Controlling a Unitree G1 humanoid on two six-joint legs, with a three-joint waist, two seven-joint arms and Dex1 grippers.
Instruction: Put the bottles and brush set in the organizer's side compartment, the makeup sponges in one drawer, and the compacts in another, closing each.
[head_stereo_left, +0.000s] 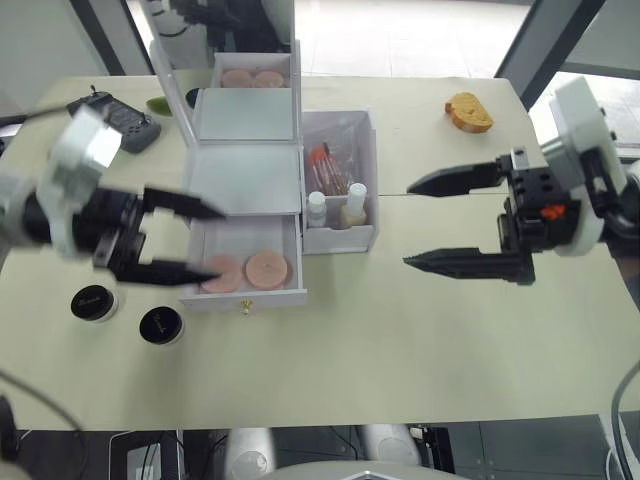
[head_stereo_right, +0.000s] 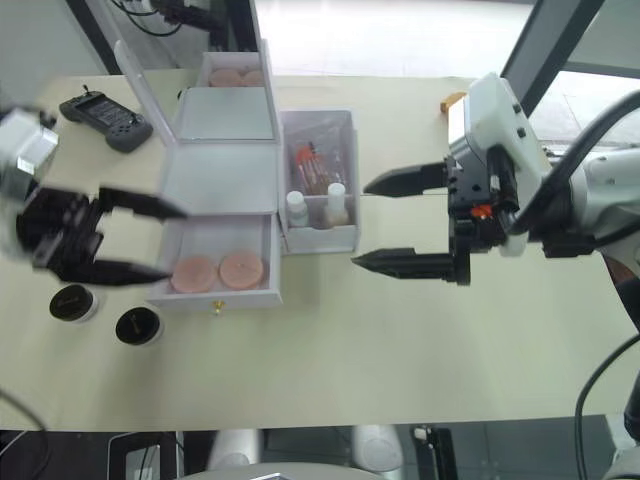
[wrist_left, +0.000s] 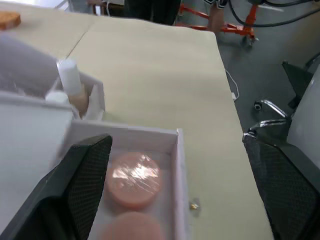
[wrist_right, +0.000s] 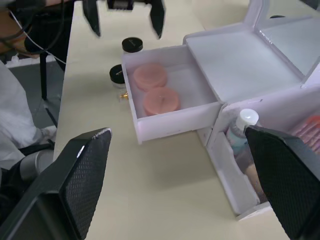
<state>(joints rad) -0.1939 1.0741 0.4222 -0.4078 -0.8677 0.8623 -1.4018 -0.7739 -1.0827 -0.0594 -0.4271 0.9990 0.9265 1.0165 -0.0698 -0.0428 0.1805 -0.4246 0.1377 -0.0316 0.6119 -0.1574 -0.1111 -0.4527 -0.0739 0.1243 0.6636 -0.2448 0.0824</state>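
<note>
A: How do the jaws stand?

B: Both are spread wide and hold nothing. The left gripper (head_stereo_left: 185, 240) hangs at the left end of the open drawer (head_stereo_left: 247, 292), one finger over the organizer (head_stereo_left: 245, 175) top and the other near the drawer's left wall. The right gripper (head_stereo_left: 428, 222) hangs over bare table (head_stereo_left: 400, 340), to the right of the side bin (head_stereo_left: 340, 238), well apart from it.

A: What lies in the drawer?

B: Two pink sponges (head_stereo_left: 246, 271), flat and side by side, just about touching. The drawer is pulled out toward the robot, its gold knob (head_stereo_left: 244, 308) at the front.

A: And the bin?

B: Two bottles (head_stereo_left: 335, 207) stand upright at its front, white caps up, the clear one on the left and the peach one on the right. Behind them the brush set (head_stereo_left: 328, 170) stands in the bin, its orange handles showing through the clear pouch.

A: The compacts?

B: Both compacts (head_stereo_left: 127, 313) sit on the table to the left of the drawer front, near each other but apart, outside the organizer.

A: Anything else about?

B: The mirror (head_stereo_left: 222, 30) stands upright at the back. A dark handset (head_stereo_left: 122, 122) lies at the far left of the table, and an orange-brown lump (head_stereo_left: 468, 112) lies at the far right. I cannot tell what that lump is.
</note>
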